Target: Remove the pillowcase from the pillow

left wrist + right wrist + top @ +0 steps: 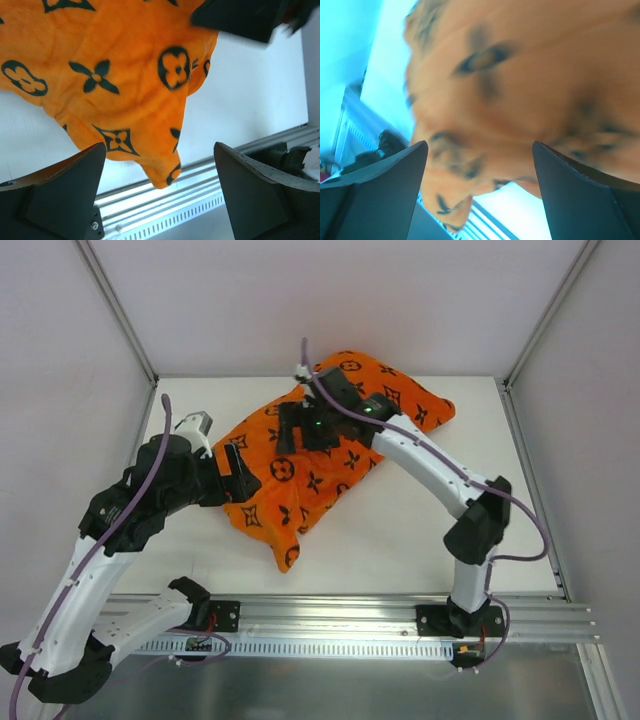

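The pillowcase (330, 465) lies slantwise on the table (400, 540), one corner toward the rail (350, 612) at the near edge and the other end toward the far right. It looks plump, so the pillow is probably inside, though none of it shows.

The left gripper (240, 472) sits at the case's left edge, about midway along its length. From the left wrist, its fingers (65, 195) stand wide apart with nothing between them. The case (115, 75) lies just beyond the tips and fills the upper left of that view. Its near corner (161, 181) points down toward the rail (210, 175).

The right gripper (298, 430) hangs over the upper middle of the case, the arm reaching in from the right. From the right wrist, its fingers (385, 195) are also spread, holding nothing. The orange cloth (520, 75) fills nearly all the space ahead of them. That view is blurred, so whether the tips touch the fabric cannot be told.
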`<action>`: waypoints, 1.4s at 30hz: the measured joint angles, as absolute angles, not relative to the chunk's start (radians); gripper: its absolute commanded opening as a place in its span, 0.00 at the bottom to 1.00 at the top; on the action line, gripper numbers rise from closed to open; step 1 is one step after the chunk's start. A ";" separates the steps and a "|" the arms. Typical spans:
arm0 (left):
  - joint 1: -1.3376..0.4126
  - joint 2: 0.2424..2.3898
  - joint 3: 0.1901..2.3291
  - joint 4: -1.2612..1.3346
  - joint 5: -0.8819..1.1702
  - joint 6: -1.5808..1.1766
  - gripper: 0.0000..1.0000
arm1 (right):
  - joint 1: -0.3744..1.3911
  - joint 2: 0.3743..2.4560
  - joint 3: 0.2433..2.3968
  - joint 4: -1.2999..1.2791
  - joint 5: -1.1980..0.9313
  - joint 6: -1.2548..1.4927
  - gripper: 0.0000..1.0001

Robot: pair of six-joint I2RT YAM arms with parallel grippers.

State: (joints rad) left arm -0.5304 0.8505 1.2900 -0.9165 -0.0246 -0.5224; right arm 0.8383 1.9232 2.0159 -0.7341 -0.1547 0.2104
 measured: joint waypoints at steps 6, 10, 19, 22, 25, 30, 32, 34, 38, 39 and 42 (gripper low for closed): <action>-0.708 0.934 1.184 -0.917 -0.009 -0.611 0.95 | 0.487 1.605 1.583 -0.647 -0.090 0.247 0.92; -0.871 0.980 1.120 -0.910 -0.015 -0.688 0.96 | 0.377 1.480 1.417 -0.637 -0.035 0.258 0.93; -1.143 1.164 1.039 -0.869 -0.133 -0.845 0.99 | 0.239 1.361 1.179 -0.632 -0.037 0.259 0.93; -1.158 1.266 1.010 -0.840 -0.173 -0.878 0.97 | 0.212 1.334 1.145 -0.632 -0.039 0.256 0.94; -1.158 1.341 0.981 -0.820 -0.244 -0.936 0.85 | 0.205 1.296 1.122 -0.631 -0.042 0.249 0.94; -1.157 1.397 0.951 -0.819 -0.374 -1.040 0.00 | 0.199 1.270 1.087 -0.624 -0.048 0.240 0.94; -1.145 1.409 0.953 -0.818 -0.408 -1.055 0.00 | 0.198 1.271 1.066 -0.623 -0.055 0.235 0.94; -1.117 1.396 0.959 -0.819 -0.406 -1.054 0.00 | 0.198 1.271 1.045 -0.624 -0.063 0.234 0.94; -1.001 1.224 0.961 -0.816 -0.378 -1.025 0.00 | 0.186 1.271 1.024 -0.625 -0.086 0.231 0.95; -0.961 1.148 0.962 -0.815 -0.371 -1.010 0.00 | 0.179 1.271 1.023 -0.624 -0.092 0.230 0.95; -0.827 0.934 0.981 -0.820 -0.357 -0.959 0.00 | 0.141 1.270 1.023 -0.617 -0.128 0.233 0.95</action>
